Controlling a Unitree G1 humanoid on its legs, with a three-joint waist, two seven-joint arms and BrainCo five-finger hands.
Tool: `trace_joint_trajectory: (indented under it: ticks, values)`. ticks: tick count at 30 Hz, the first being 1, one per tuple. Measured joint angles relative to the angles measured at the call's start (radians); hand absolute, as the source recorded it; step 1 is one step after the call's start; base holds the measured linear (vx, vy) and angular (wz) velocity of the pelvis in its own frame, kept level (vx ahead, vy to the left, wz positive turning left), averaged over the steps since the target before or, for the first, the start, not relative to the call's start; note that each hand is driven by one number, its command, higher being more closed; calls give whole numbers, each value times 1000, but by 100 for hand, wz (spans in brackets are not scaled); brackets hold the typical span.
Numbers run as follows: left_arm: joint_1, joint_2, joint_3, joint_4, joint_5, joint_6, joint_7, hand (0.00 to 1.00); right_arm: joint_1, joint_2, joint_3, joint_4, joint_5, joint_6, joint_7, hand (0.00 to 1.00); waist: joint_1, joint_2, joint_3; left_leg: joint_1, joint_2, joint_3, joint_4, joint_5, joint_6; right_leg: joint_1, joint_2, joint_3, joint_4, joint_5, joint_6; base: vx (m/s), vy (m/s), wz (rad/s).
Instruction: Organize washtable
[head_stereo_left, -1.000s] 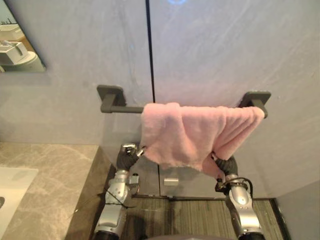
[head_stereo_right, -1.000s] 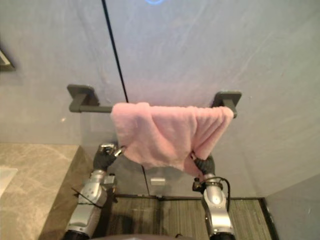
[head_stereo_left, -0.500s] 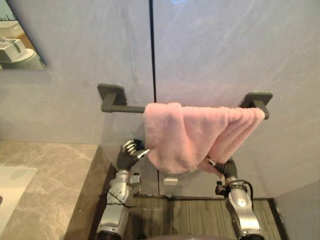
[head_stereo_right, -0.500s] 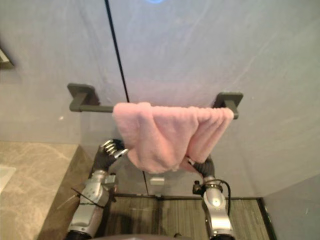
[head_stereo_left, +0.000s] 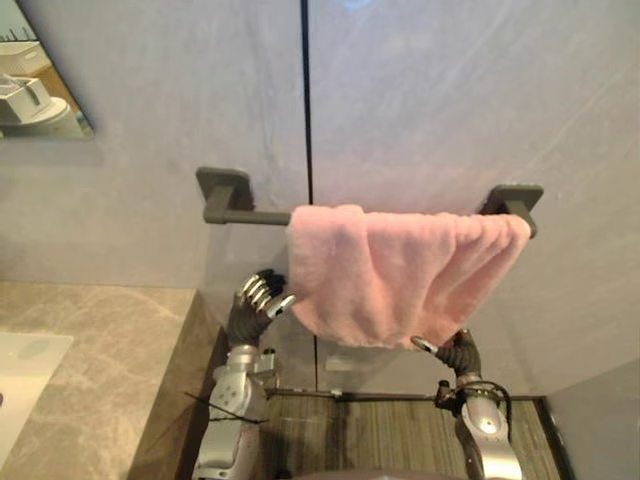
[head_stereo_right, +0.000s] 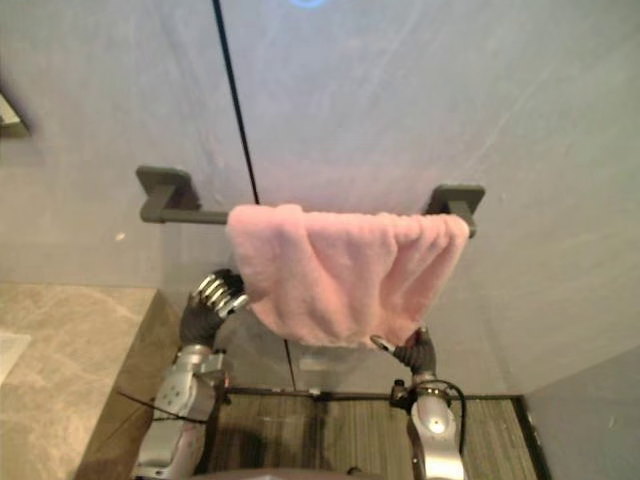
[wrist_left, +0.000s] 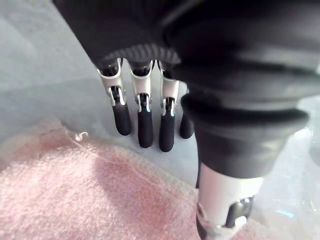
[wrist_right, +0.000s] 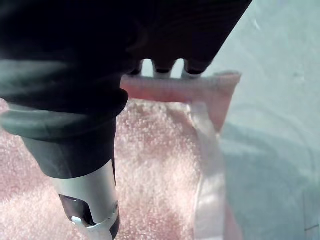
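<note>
**When evening out pink towel (head_stereo_left: 400, 275): pull light**

Left hand (head_stereo_left: 250, 308) just beside lower left hem, fingers (wrist_left: 145, 127) straight, apart, holding nothing. Right hand (head_stereo_left: 460, 352) under right hem, open. Take both hems, draw down gently, keep it draped over rail (head_stereo_left: 250, 217).

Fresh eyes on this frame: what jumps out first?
The pink towel stands out first, draped over the dark towel bar on the grey wall and bunched toward the bar's right end. Just below it, the open left hand sits close beside the towel's lower left edge, and the right hand is under its lower right corner. A marble counter lies at lower left.
</note>
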Motion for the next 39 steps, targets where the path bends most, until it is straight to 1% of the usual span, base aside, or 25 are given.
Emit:
trace_joint_trajectory:
  ticks: [6,9,10,14,19,22,25,29,33,37,39]
  values:
    - [79,-8,-2,3,1,0,-21,0,78,14,0,-31,0,-2,-17,0,1,1,2,3,1,0,-1,0,0,4,0,0,1,-1,1,0,0,0]
    - [121,-9,-10,41,0,4,-40,0,129,19,1,-31,-1,-2,-18,0,2,2,6,13,3,1,-12,-3,2,8,-2,-1,15,-19,8,0,0,0]
    - [134,-9,-10,75,0,14,-43,0,154,21,2,-31,-1,-2,-19,0,4,2,6,20,4,1,-21,-2,2,6,-3,-2,29,-27,6,0,0,0]
    - [165,-17,-10,109,1,22,-49,0,183,33,2,-31,-3,-2,-22,0,7,0,6,20,4,4,-19,-4,1,6,-13,-4,34,-32,10,8,5,1]
    - [164,-19,-7,128,2,24,-58,0,214,37,1,-32,-3,-2,-28,0,28,0,5,24,1,8,-13,-14,3,8,-21,-15,53,-50,15,19,8,6]
    - [175,-21,12,122,5,24,-49,0,232,42,0,-93,-4,0,-53,0,34,2,4,24,1,14,16,-37,2,12,-28,-14,72,-64,18,0,2,-2]
    - [208,-27,51,55,11,25,-28,0,257,48,-25,-211,-15,0,-83,0,34,4,3,34,1,23,35,-59,2,23,-33,-12,87,-78,18,0,5,-5]
    - [234,-24,119,-88,24,18,11,0,289,53,-116,-360,-40,-2,-133,0,50,8,-11,34,2,37,80,-103,2,31,-38,-1,106,-96,23,14,9,-9]
    - [239,-25,158,-178,39,13,31,0,287,55,-180,-425,-42,-2,-172,0,51,6,-17,34,2,44,113,-118,-3,43,-41,-2,106,-99,24,33,5,0]
    - [245,-30,165,-249,41,4,50,0,279,73,-241,-529,-72,-2,-203,0,53,4,-25,34,3,56,127,-129,-3,47,-43,0,108,-99,24,-7,-3,-2]
    - [248,-40,187,-286,52,-1,58,0,268,81,-263,-583,-93,-1,-226,0,52,5,-33,34,3,59,140,-139,0,49,-44,2,111,-101,23,-27,-7,-4]
